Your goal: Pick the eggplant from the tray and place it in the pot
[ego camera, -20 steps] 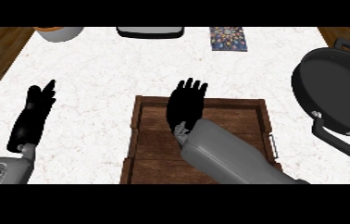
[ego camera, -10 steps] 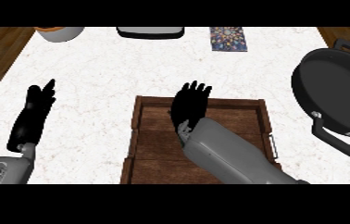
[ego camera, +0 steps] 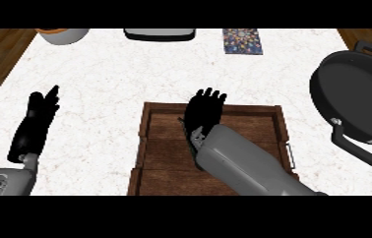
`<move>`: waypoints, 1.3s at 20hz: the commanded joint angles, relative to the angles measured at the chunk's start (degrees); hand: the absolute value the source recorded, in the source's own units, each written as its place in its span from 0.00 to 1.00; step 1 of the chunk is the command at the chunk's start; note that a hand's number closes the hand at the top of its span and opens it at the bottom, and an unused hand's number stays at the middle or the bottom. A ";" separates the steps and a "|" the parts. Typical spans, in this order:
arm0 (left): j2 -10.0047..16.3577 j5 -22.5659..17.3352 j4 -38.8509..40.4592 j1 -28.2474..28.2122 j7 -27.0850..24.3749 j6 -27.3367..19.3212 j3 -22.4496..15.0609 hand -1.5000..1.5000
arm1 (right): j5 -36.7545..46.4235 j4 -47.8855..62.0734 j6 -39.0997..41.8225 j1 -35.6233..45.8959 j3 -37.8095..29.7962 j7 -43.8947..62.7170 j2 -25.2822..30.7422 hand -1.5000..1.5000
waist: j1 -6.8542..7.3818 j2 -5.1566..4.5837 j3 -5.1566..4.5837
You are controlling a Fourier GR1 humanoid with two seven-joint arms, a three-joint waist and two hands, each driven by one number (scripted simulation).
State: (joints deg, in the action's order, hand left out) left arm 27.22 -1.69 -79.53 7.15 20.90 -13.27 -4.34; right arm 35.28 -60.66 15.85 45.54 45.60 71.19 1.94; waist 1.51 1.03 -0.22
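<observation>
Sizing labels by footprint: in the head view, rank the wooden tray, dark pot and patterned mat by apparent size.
1. wooden tray: largest.
2. dark pot: second, but cut off at the view's right edge, so its full size is unsure.
3. patterned mat: clearly smallest.

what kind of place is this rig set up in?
Most likely a kitchen counter. Cues: a white marbled countertop edged by wood flooring, a large dark pot with a handle at the right edge, and a wooden tray in front of the robot.
</observation>
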 commanded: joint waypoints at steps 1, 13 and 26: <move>-0.53 1.13 -0.69 0.17 1.39 -1.00 -0.38 0.50 | 0.98 1.90 -0.84 -2.60 3.57 14.02 -1.85 0.00 | -0.44 -0.79 0.18; -0.37 0.84 0.22 -1.28 -0.82 0.89 1.31 0.50 | 2.31 3.56 0.10 2.72 8.12 11.18 -1.82 1.00 | -0.07 -0.92 0.17; -0.33 0.92 0.80 -4.26 1.11 -2.49 4.94 0.50 | -1.58 -5.88 -11.91 -7.81 -4.07 -15.11 28.55 1.00 | -12.66 0.92 1.32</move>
State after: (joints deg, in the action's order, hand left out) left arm 26.62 -0.48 -79.21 4.42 21.55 -14.79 -0.70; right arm 35.59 -65.99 8.62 42.25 46.99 59.95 19.88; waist -5.62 1.80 0.49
